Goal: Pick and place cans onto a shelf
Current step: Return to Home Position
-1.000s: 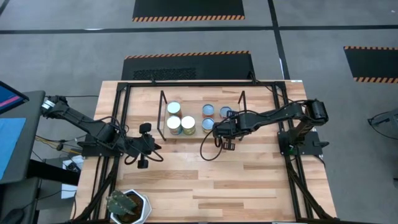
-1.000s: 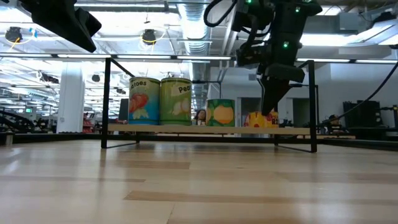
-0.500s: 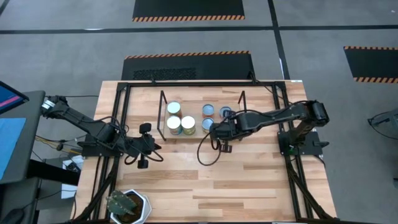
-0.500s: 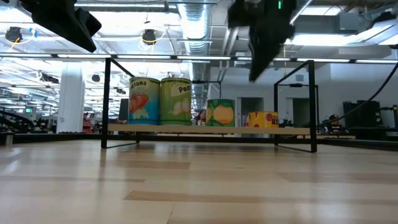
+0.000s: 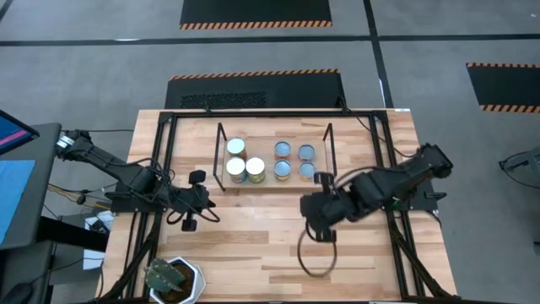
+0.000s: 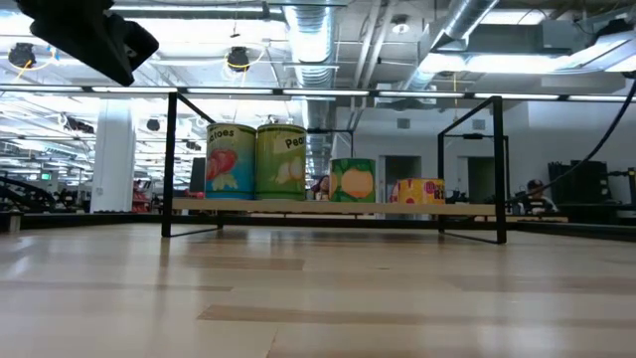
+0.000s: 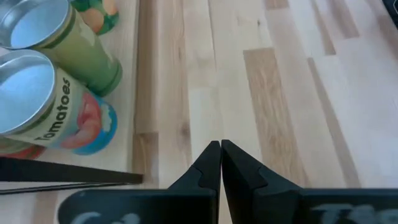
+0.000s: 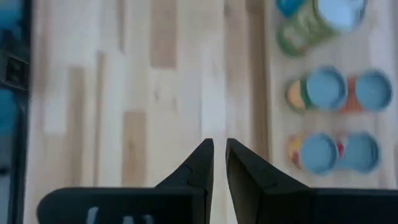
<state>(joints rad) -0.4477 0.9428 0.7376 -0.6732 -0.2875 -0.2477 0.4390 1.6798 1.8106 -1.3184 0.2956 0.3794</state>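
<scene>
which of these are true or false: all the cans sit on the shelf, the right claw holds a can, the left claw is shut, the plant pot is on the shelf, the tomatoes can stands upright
1. All the cans sit on the shelf. True: seven tops show there, none elsewhere on the table.
2. The right claw holds a can. False: it is slightly open and empty, over bare table in front of the shelf.
3. The left claw is shut. True, and empty.
4. The plant pot is on the shelf. False: it stands at the table's front left corner.
5. The tomatoes can stands upright. True.
</scene>
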